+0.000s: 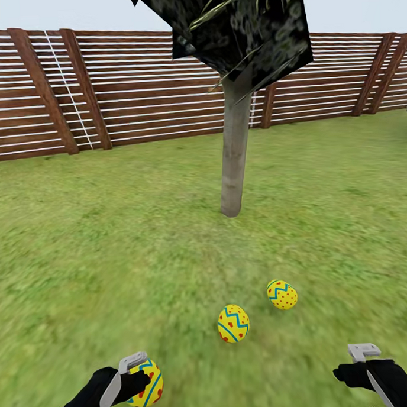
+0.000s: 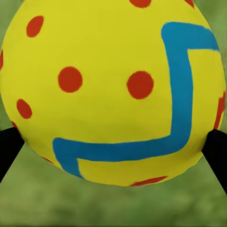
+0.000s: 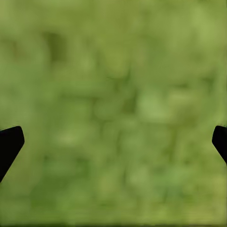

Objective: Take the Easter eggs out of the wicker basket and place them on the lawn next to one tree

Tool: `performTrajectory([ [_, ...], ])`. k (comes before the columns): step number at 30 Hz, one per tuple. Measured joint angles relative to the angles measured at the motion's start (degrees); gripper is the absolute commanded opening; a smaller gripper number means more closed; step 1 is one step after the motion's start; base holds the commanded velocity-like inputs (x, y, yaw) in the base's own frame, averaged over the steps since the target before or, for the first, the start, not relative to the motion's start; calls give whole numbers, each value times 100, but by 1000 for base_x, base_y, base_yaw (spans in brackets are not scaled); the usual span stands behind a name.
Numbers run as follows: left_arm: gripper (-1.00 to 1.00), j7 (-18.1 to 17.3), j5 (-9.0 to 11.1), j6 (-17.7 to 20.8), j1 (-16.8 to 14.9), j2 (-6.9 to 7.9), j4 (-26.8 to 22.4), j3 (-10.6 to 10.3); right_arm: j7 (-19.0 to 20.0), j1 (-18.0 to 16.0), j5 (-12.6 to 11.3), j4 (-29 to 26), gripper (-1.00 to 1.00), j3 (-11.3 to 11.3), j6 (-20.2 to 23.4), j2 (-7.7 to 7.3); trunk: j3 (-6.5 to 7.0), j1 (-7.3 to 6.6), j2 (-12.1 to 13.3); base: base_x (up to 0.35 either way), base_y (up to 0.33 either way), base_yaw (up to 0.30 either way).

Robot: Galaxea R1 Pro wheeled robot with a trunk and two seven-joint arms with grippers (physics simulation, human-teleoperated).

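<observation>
Carrying last egg (image 1: 146,383) in closed left tool (image 1: 137,375); right tool (image 1: 357,362) open, empty. Next: lower beside two eggs (image 1: 233,323) near tree (image 1: 234,160).

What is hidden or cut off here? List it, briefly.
- Tree crown: cut off by the head view's top edge.
- Held egg: its top is cut off in the left wrist view; in the head view the left end effector covers part of it.
- Right end effector: arm cut by the frame corner.

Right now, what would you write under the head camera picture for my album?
Two Easter eggs lie on the lawn near the tree; the left gripper holds the third egg.
</observation>
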Motion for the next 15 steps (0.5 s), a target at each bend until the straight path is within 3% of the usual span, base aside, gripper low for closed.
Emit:
performTrajectory([
  [3,-100,-12,9,-32,-1,0,0,0,0,0,0,0,100,-1,1,-1,-1,-1,0,84,0,0],
  [15,-100,-21,9,-47,-1,4,0,0,0,0,0,0,100,-2,-1,-8,0,-4,-1,326,0,0],
])
